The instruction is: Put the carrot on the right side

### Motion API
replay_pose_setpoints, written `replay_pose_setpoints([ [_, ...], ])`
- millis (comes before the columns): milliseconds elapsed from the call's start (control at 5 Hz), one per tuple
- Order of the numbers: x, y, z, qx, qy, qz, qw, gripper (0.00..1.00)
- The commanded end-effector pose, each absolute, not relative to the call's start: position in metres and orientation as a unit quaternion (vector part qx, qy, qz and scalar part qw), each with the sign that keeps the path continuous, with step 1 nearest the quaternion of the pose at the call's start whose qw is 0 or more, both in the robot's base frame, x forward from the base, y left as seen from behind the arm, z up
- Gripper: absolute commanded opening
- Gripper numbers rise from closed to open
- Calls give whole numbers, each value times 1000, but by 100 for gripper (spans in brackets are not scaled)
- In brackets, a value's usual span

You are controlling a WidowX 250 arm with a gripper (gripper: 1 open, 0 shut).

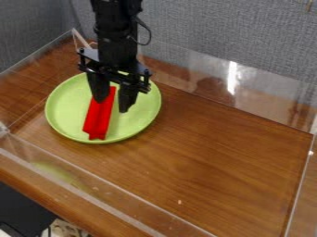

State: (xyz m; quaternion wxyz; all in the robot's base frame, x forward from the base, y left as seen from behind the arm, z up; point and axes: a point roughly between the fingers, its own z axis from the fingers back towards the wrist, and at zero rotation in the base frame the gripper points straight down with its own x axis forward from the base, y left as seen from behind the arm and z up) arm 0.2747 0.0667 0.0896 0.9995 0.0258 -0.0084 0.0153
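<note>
Red carrot (99,111) lies on the green plate (69,116) near the bench's left edge, straddled by the open end effector (111,100), seemingly for a grasp

Single black arm comes down from the top of the frame, wrist near vertical, gripper (114,96) pointing straight down. Two dark fingers (96,91) hang parted, one on each side of the upper end of the carrot (99,113), jaws not clamped. Fingertips sit low, just above the surface below. Contact with the carrot can't be told.
</note>
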Motion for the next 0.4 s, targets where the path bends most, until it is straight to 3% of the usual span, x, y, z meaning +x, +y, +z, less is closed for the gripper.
replay_pose_setpoints([
  [0,283,73,116,30,-46,-16,998,100],
  [200,286,68,118,31,-47,-8,998,100],
])
